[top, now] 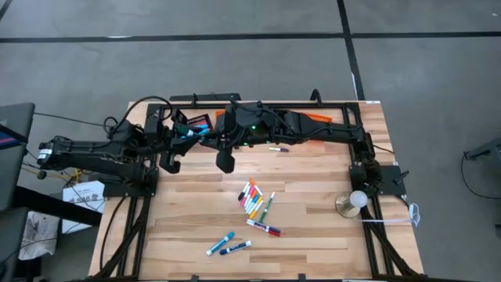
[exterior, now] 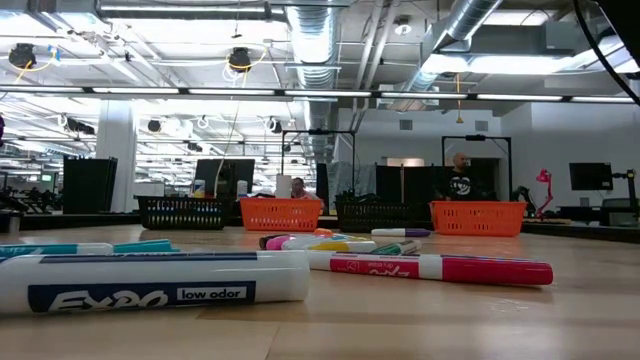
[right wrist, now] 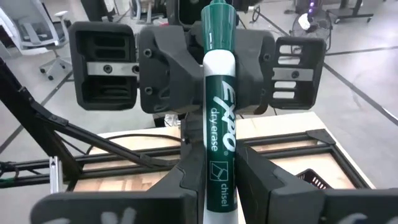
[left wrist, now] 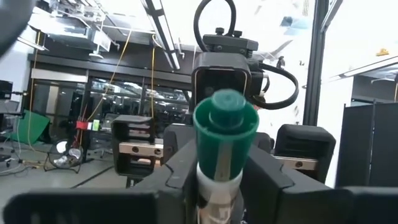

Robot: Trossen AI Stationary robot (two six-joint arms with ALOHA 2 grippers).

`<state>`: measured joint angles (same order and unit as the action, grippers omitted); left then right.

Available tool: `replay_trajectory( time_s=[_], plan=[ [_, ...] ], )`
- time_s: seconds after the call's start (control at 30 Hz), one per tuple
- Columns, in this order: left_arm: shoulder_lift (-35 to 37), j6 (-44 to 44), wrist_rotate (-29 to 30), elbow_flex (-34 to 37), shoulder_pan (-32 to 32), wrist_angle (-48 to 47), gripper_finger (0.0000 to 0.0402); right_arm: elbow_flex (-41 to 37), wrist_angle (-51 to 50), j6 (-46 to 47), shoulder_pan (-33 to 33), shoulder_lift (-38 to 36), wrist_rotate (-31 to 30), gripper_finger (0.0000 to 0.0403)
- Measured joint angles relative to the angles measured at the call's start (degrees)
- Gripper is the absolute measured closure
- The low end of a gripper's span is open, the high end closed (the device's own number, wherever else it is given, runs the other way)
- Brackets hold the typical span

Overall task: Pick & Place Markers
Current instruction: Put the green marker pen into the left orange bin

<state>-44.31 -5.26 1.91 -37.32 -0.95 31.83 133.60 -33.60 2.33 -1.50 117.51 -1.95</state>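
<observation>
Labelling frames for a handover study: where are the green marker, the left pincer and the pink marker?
green marker [right wrist: 218, 118]: right wrist view, on its white printed barrel.
left pincer [left wrist: 225, 177]: left wrist view, midway between its fingertips.
pink marker [exterior: 480, 269]: low view, on its pink barrel.

Both arms are up at the far edge of the table, stretched toward each other w/ wrists nearly level. Left gripper [top: 188, 133] comes in from the left side, right gripper [top: 205, 138] reaches across from the right, so they meet tip to tip, facing each other. Right gripper's fingers [right wrist: 177, 180] are clamped on a green marker [right wrist: 219, 118]; the left gripper's fingers [left wrist: 171, 171] sit on either side of the same marker's cap end.
</observation>
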Motion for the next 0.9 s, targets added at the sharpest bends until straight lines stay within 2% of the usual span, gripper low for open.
replay_trajectory(
  time_s=[0.17, 0.33, 0.47, 0.9],
  plan=[
    [0.0, 0.22, 0.07, 0.0, 0.0, 0.0, 0.0307, 0.0, 0.22, -0.02, -0.02, 0.0, -0.82, 0.0351],
    [0.0, 0.25, 0.17, 0.0, 0.02, 0.01, 0.034, 0.0, 0.4, -0.02, -0.02, 0.0, -0.84, 0.0351],
    [0.04, 0.68, 0.06, 0.0, 0.02, 0.22, 0.0344, 0.0, 1.09, -0.04, -0.02, 0.0, -0.89, 0.0349],
    [-0.11, 2.16, -1.77, 0.2, 0.83, -0.88, 0.0344, 0.0, -2.14, -0.68, 0.09, -0.02, -1.04, 0.0294]
  ],
)
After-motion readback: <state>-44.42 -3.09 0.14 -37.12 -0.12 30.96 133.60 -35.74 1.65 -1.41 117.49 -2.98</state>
